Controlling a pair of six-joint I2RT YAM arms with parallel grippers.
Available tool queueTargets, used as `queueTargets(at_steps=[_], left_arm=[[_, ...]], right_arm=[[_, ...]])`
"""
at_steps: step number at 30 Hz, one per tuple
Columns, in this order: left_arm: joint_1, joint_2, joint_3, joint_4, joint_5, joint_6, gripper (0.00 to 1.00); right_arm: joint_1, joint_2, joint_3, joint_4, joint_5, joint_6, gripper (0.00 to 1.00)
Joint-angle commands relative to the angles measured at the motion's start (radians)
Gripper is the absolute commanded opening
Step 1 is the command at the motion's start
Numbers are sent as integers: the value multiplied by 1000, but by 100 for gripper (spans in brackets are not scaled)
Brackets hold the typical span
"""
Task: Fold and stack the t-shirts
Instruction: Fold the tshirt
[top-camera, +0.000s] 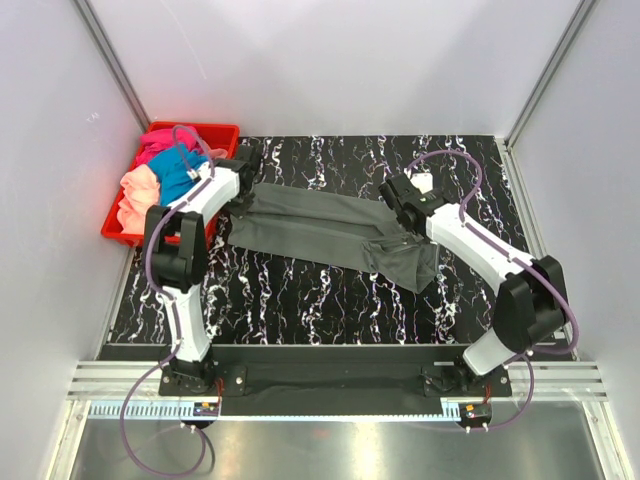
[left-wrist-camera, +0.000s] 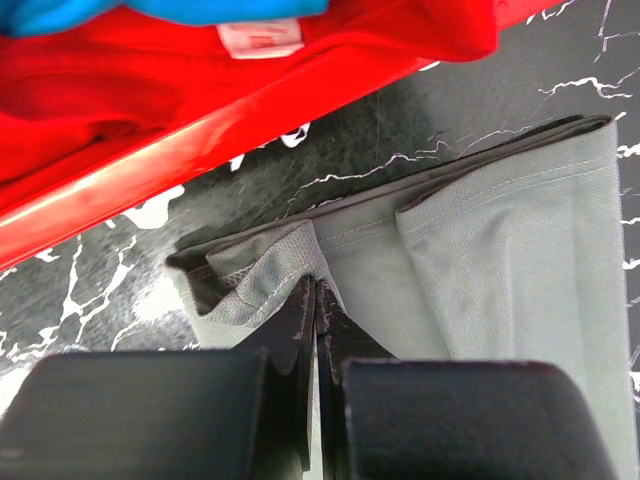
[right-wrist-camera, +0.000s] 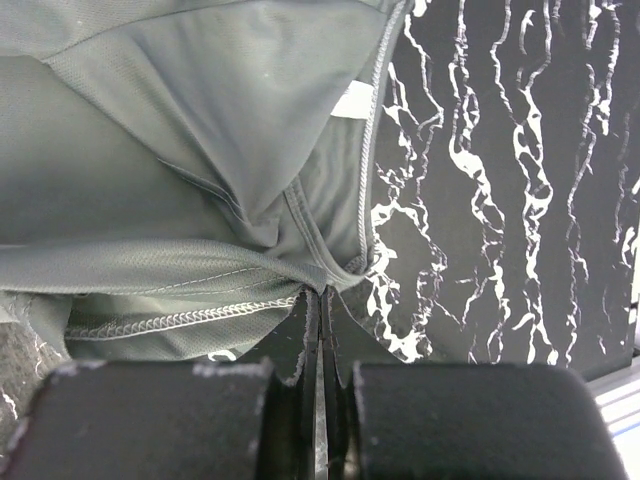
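- The dark grey t-shirt lies as a long, narrow band across the middle of the table. It runs from beside the crate on the left down to a bunched end on the right.
- It looks already doubled lengthwise. The left wrist view shows layered edges lying one on another. The right wrist view shows the white neck tag inside an open fold.
- The left gripper is closed tight on a puckered corner of the shirt's left end, with its fingers pressed together over the cloth.
- The right gripper is likewise pinched shut on a stitched hem at the right end, just at the edge of the cloth.
- From above I cannot tell whether the span between the two grips rests flat or hangs a little clear of the table.
- Step in hand, as I judge it: drawing the band straight before the next fold.
- To do it well, keep both pinches level and pull apart evenly so the layers don't slide. Smooth the crumpled right end, then bring one end over the other squarely.
- Mind the left corner, which sits just beside the wall of the red crate.
- The magenta-pink shirt, teal-blue shirt and peach shirt are heaped unfolded in that crate.
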Motion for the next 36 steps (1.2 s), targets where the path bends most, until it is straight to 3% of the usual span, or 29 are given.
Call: queueTargets(at_steps=[1,9,12,13,16,20,28,34,36], left_arm=[[-2,29,62,13,-3,30,0],[-11,49,88,48,-16,66,0],[-11,84,128,27,-8,72,5],[-11,89,140,25,-2,82,16],[-14,86,141,22,-18,98,35],[-22,25,87,55,-57,124,52],[-117,-178,-85,105,-198,175,60],[-123,-196,-175,116,-201,161,61],[-123,-180,-178,105,-195,150,61]], right_arm=[[-19,27,14,54,-36,-43,0],[-42,47,-5,64,-48,-52,0],[-45,62,2,72,-60,-58,0],[-48,69,11,71,-64,-60,0],[-48,89,15,74,-85,-63,0],[-46,98,-3,112,-135,-68,0],[-48,147,37,104,-122,-78,0],[-58,245,127,106,-36,-155,0],[-69,294,158,120,-44,-180,6]])
